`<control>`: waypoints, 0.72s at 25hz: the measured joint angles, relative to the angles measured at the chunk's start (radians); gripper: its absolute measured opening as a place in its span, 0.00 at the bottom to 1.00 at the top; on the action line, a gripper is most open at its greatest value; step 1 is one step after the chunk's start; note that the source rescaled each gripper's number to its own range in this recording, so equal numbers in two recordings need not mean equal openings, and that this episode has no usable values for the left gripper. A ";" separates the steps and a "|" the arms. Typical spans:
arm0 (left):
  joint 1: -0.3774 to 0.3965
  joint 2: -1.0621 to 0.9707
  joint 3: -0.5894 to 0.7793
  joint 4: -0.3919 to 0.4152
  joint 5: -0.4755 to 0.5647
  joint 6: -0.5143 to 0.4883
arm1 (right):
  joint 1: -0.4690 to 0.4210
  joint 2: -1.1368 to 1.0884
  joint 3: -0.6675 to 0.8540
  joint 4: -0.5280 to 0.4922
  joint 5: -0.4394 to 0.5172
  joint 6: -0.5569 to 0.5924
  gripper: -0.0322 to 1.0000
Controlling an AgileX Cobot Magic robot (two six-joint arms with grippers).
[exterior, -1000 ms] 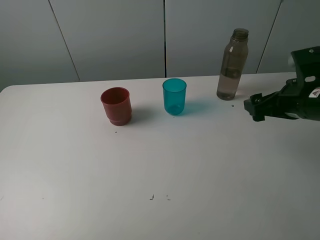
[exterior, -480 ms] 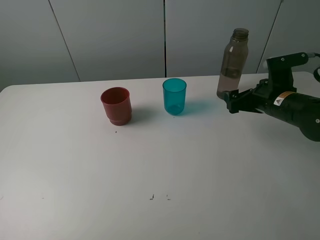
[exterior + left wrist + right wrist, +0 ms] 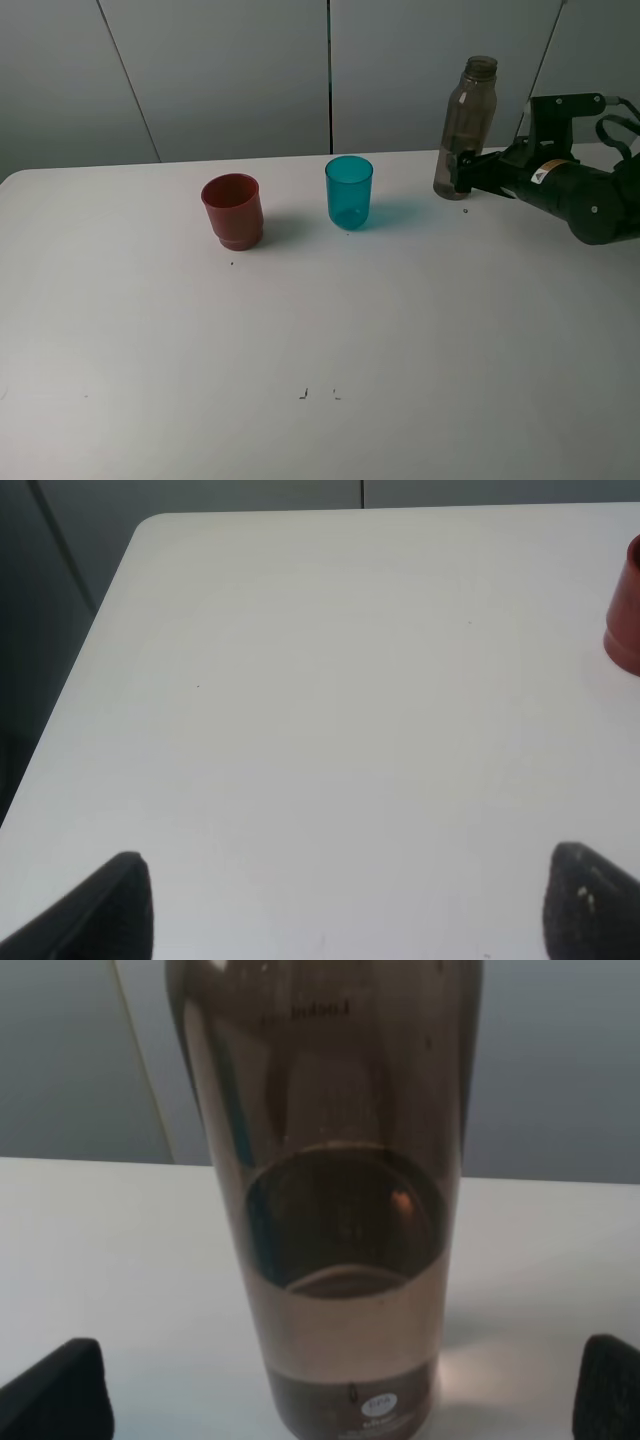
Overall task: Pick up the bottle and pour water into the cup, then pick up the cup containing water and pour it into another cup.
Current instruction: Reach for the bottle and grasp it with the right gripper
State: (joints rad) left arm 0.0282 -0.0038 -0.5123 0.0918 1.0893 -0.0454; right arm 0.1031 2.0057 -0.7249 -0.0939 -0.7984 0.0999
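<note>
The smoky grey-brown bottle (image 3: pixel 466 126) stands upright at the back right of the white table, part full of water. It fills the right wrist view (image 3: pixel 330 1200). My right gripper (image 3: pixel 463 173) is open, its fingertips (image 3: pixel 50 1385) either side of the bottle's lower part, not closed on it. The teal translucent cup (image 3: pixel 348 192) stands upright left of the bottle. The red opaque cup (image 3: pixel 233 211) stands further left; its edge shows in the left wrist view (image 3: pixel 626 620). My left gripper (image 3: pixel 345 905) is open and empty above bare table, out of the exterior view.
The white table (image 3: pixel 320 330) has a few small dark specks (image 3: pixel 318 394) near the front. Its left edge (image 3: pixel 90 650) shows in the left wrist view. Grey wall panels stand behind the table.
My right arm has moved left and towards the back, bringing its open gripper from beside the bottle up to the bottle's lower part. The cups and bottle have not moved.
</note>
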 joint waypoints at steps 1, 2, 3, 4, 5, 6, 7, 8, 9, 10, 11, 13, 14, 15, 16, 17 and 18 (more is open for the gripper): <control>0.000 0.000 0.000 0.000 0.000 0.000 | 0.000 0.011 -0.012 0.000 0.000 0.000 1.00; 0.000 0.000 0.000 0.000 0.000 0.000 | 0.000 0.023 -0.026 0.000 0.000 0.000 1.00; 0.000 0.000 0.000 0.000 0.000 0.000 | 0.000 0.032 -0.040 0.000 -0.001 0.000 1.00; 0.000 0.000 0.000 0.000 0.000 0.000 | 0.000 0.044 -0.054 0.000 -0.001 0.000 1.00; 0.000 0.000 0.000 0.000 0.000 0.000 | 0.000 0.052 -0.065 0.000 -0.002 0.000 1.00; 0.000 0.000 0.000 0.000 0.000 0.000 | 0.000 0.061 -0.080 0.000 -0.002 0.002 1.00; 0.000 0.000 0.000 0.000 0.000 0.000 | 0.000 0.072 -0.092 0.000 -0.002 0.002 1.00; 0.000 0.000 0.000 0.000 0.000 0.000 | 0.000 0.080 -0.102 0.000 -0.002 0.002 1.00; 0.000 0.000 0.000 0.000 0.000 0.000 | 0.000 0.088 -0.114 0.000 -0.002 0.002 1.00; 0.000 0.000 0.000 0.000 0.000 0.000 | 0.000 0.096 -0.125 0.000 -0.002 0.004 1.00; 0.000 0.000 0.000 0.000 0.000 0.000 | 0.000 0.104 -0.137 0.000 -0.002 0.004 1.00; 0.000 0.000 0.000 0.000 0.000 0.000 | 0.000 0.115 -0.158 -0.002 0.005 0.004 1.00; 0.000 0.000 0.000 0.000 0.000 0.000 | 0.000 0.122 -0.169 -0.005 0.010 0.004 1.00; 0.000 0.000 0.000 0.000 0.000 0.000 | 0.000 0.127 -0.177 -0.012 0.012 0.004 1.00; 0.000 0.000 0.000 0.000 0.000 0.000 | 0.000 0.135 -0.188 -0.018 0.012 0.004 1.00; 0.000 0.000 0.000 0.000 0.000 0.000 | 0.000 0.143 -0.196 -0.023 0.014 0.006 1.00; 0.000 0.000 0.000 0.000 0.000 0.000 | 0.000 0.151 -0.207 -0.025 0.016 0.008 1.00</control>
State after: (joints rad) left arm 0.0282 -0.0038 -0.5123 0.0918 1.0893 -0.0454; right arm 0.1031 2.1572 -0.9314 -0.1189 -0.7821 0.1076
